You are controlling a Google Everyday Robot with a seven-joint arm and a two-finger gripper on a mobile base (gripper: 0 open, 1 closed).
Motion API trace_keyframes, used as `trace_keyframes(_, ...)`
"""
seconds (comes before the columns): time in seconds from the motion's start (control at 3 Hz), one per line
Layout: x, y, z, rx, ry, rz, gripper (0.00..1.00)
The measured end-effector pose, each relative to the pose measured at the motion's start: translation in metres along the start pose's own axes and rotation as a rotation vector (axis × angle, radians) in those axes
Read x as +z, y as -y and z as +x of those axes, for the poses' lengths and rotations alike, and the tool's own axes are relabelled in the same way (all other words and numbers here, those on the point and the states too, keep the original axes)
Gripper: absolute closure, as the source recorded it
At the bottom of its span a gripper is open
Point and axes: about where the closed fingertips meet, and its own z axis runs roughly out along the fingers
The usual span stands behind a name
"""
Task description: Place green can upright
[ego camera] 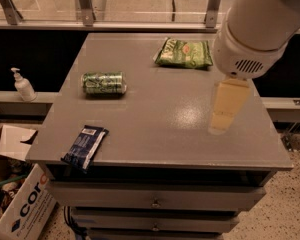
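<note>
The green can (103, 83) lies on its side on the left part of the grey table top (155, 129), its long axis running left to right. My gripper (225, 109) hangs over the right side of the table, well to the right of the can and apart from it. Only one pale finger of it shows, pointing down. The large white arm joint above it fills the top right of the view. Nothing is seen in the gripper.
A flat green snack bag (185, 54) lies at the back of the table. A dark blue packet (85, 146) lies at the front left edge, overhanging it. A white pump bottle (22, 85) stands on a ledge left of the table. A cardboard box (20, 206) sits on the floor.
</note>
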Motion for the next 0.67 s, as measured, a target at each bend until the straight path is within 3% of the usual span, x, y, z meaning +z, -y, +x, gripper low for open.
trace_keyframes(0.33,0.018,0.004,-0.034,-0.023,-0.012,-0.026,0.0)
trace_keyframes(0.67,0.046,0.009,-0.095,-0.054,-0.007,-0.085,0.0)
